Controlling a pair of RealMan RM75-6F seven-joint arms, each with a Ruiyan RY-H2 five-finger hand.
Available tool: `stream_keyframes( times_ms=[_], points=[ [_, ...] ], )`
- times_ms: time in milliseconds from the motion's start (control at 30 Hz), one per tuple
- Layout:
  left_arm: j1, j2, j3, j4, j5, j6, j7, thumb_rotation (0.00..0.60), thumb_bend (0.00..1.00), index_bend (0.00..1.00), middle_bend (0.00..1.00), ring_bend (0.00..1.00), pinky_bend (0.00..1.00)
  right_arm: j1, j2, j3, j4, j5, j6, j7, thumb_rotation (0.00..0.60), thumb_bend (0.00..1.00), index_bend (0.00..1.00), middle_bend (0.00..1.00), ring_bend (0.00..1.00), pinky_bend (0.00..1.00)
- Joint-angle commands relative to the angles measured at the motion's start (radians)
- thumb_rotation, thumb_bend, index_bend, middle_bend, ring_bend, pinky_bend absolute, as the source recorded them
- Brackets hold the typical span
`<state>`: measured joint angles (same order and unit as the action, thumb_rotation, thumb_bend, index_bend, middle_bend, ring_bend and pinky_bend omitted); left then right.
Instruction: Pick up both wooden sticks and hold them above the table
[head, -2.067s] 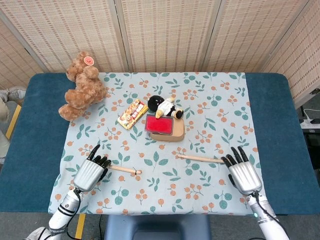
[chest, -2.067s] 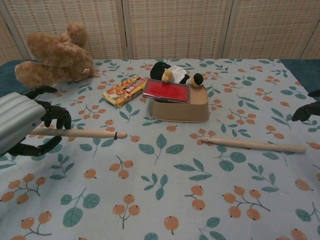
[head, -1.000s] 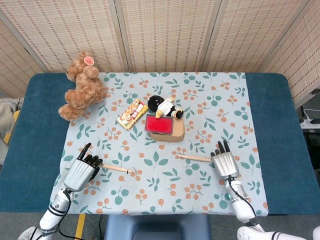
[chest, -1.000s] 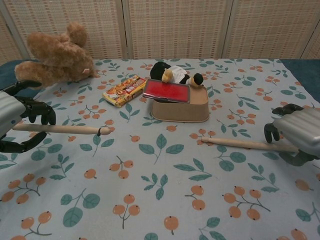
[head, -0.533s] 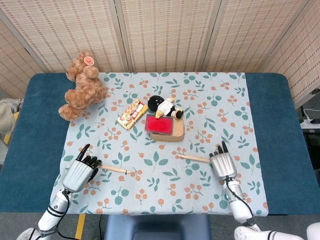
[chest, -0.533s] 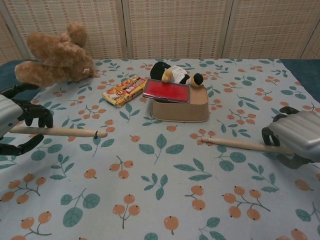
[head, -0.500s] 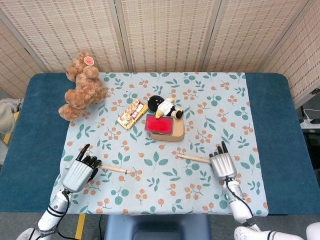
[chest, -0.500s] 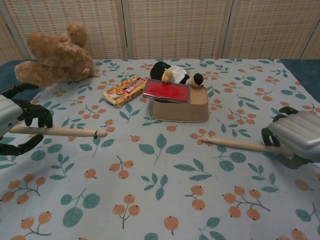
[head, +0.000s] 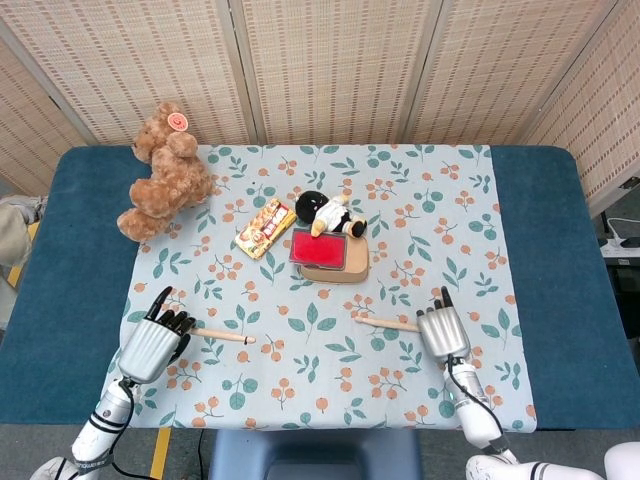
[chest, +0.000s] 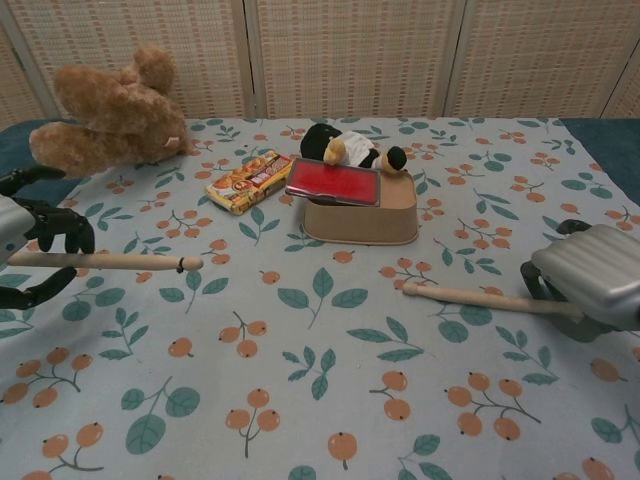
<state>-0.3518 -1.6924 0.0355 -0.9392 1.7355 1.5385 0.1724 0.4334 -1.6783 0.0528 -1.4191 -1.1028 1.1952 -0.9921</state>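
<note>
— On the table (head: 545, 250), what is the biggest thing you see?

— The flowered cloth (head: 420, 200), which covers the middle. On it, at the far left, a brown teddy bear (head: 165, 172) lies. Near the centre is a tan box with a red lid (chest: 358, 205), and a small black-and-white doll (chest: 350, 147) lies just behind it. A yellow snack packet (chest: 248, 180) is beside the box, on its left.

— And the hands?

— The left hand (chest: 28, 250) is at the near left edge. Its dark fingers (chest: 62, 228) are curled around the left wooden stick (chest: 120, 262), so it grips one end. The stick points to the centre, almost level; from the chest view it seems a little over the cloth, but I cannot tell for sure.

— The other one?

— The right hand (chest: 592, 283) is at the near right. Its fingers are bent around the end of the right wooden stick (chest: 475, 296). The free tip is close to the cloth or touching it.
</note>
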Motion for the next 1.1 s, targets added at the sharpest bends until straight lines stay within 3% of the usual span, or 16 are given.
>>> stream_keyframes(
  times_ms=[33,233,400,567,800,1100],
  points=[
    [0.0,0.0,0.0,0.001,-0.003,-0.003,-0.002,0.6,0.56,0.85,0.9,0.53,0.13,0.001,-0.002,-0.003,0.004,-0.003,0.003,0.002,0.6,0.35,0.65,0.65,0.38,0.13],
    [0.002,0.003,-0.006,-0.009,-0.017,-0.01,-0.018,0.6,0.56,0.85,0.9,0.53,0.13,-0.001,-0.009,-0.013,0.021,-0.035,0.017,0.032,0.6,0.35,0.86,0.83,0.54,0.19],
    [0.004,0.023,-0.014,-0.073,-0.041,-0.022,-0.093,0.6,0.57,0.85,0.9,0.53,0.13,-0.01,0.015,-0.025,-0.009,-0.105,0.045,0.113,0.6,0.39,0.98,0.9,0.59,0.23],
    [0.002,0.036,-0.023,-0.109,-0.053,-0.027,-0.108,0.6,0.57,0.85,0.9,0.53,0.13,-0.016,0.038,-0.031,-0.043,-0.148,0.07,0.149,0.6,0.4,0.99,0.91,0.6,0.25],
    [-0.017,0.068,-0.082,-0.293,-0.113,-0.065,-0.065,0.6,0.56,0.86,0.91,0.53,0.14,-0.037,0.156,-0.056,-0.253,-0.276,0.129,0.254,0.6,0.4,0.99,0.91,0.6,0.25],
    [-0.057,0.085,-0.114,-0.565,-0.199,-0.192,0.136,0.6,0.56,0.86,0.91,0.53,0.14,-0.024,0.198,-0.079,-0.371,-0.419,0.118,0.349,0.6,0.4,0.99,0.91,0.6,0.25]
  ],
)
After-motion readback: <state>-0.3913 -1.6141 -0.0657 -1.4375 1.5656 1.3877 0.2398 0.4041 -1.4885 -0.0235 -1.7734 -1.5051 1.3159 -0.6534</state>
